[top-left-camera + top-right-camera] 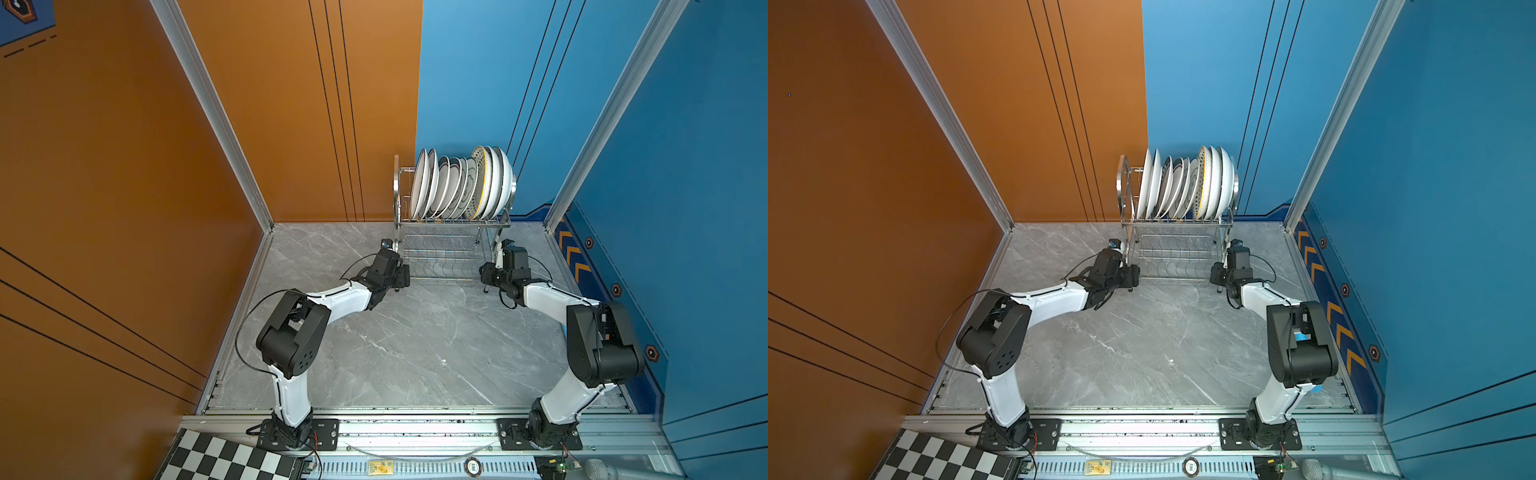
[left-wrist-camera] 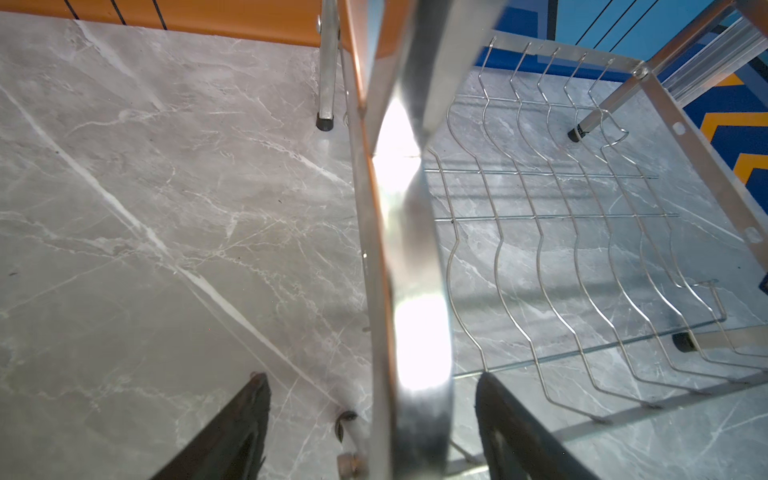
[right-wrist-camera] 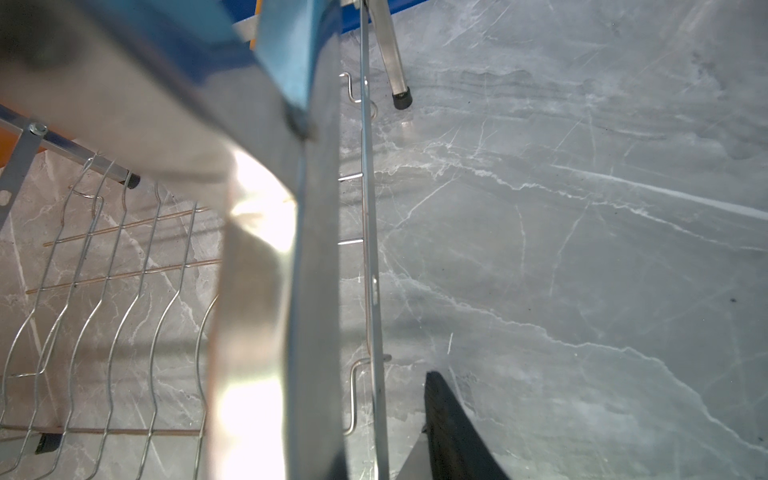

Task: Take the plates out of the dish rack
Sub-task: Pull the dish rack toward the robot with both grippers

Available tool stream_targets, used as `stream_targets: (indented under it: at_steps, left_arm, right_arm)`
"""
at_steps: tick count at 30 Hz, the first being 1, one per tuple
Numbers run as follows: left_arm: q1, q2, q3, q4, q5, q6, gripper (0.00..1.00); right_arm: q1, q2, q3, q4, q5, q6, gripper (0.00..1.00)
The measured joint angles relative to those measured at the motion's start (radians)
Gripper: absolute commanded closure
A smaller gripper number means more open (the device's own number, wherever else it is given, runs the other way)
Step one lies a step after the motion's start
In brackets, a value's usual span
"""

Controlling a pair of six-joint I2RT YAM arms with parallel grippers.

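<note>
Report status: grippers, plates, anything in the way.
Left gripper open astride rack end frame; right gripper at opposite frame, grip unclear. Plates standing in top tier. Nothing blocking.

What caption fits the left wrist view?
Open left gripper straddles a tube of the shiny steel wire dish rack over grey marble tabletop.

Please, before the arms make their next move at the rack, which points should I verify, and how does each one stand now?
1. Plates all stand in the upper tier of the rack: ok.
2. Lower tier holds nothing: ok.
3. Left gripper straddles the left end frame, jaws open: ok.
4. Right gripper closed on the right end frame: cannot tell, one finger hidden.
5. Visible rack feet rest on the table: ok.
</note>
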Motion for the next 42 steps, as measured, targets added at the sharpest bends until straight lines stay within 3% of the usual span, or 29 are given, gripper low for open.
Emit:
stream_targets:
  at_steps: [30, 34, 42]
  left_arm:
    - [0.056, 0.024, -0.003, 0.044, 0.066, 0.064, 0.80]
    - [0.073, 0.024, -0.012, 0.062, 0.068, 0.078, 0.93]
    - [0.103, -0.005, -0.074, 0.121, 0.068, 0.090, 0.95]
  right_arm:
    - [0.038, 0.011, 0.006, 0.002, 0.034, -0.038, 0.74]
    - [0.059, 0.021, 0.016, 0.004, 0.049, -0.040, 0.76]
    - [0.102, 0.040, 0.037, 0.003, 0.071, -0.066, 0.78]
